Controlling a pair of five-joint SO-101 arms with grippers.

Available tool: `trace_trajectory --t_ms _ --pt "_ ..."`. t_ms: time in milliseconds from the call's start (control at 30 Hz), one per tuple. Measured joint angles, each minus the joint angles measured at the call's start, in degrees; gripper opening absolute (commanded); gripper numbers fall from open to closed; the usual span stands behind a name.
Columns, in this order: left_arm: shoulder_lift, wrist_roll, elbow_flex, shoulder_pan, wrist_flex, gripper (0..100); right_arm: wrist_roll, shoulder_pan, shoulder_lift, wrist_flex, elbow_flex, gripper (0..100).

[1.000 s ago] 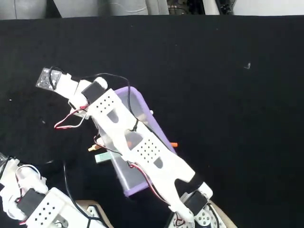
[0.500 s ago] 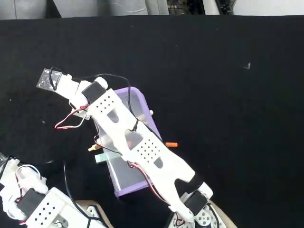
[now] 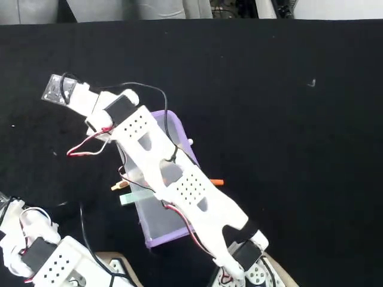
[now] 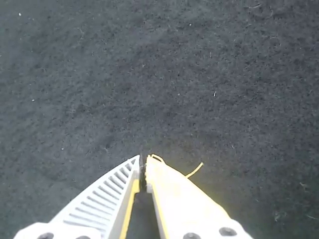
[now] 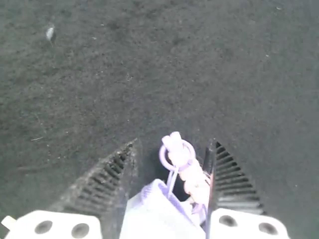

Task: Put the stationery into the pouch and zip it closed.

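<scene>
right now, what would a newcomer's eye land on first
The right arm lies slantwise across the purple pouch on the black table, low and left of centre in the high view. In its wrist view, the pouch's pink pull sits between the open fingers of the right gripper. A green strip pokes out at the pouch's left edge.

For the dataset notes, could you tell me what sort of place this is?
Probably a robot test bench: a black-clothed table, the white right arm with bare wires over a purple pouch, the left arm nearby.
</scene>
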Motion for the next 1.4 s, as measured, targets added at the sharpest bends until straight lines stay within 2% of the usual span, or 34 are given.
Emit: trace_trajectory --t_ms 333,600,900,1200,1400 --pt "0.0 0.0 0.0 0.0 0.0 3 -0.09 5.01 2.81 -5.63 0.0 21.2" --pt "0.0 0.0 0.0 0.0 0.0 3 2.73 4.75 8.44 -7.3 -0.09 21.2" --pt "0.0 0.0 0.0 0.0 0.0 3 -0.88 2.11 3.25 -1.32 0.0 21.5" --pt "0.0 0.0 0.0 0.0 0.0 3 -1.23 0.35 3.43 0.0 0.0 21.5" --pt "0.0 0.0 0.0 0.0 0.0 3 5.19 -0.35 4.04 6.24 0.0 21.5"
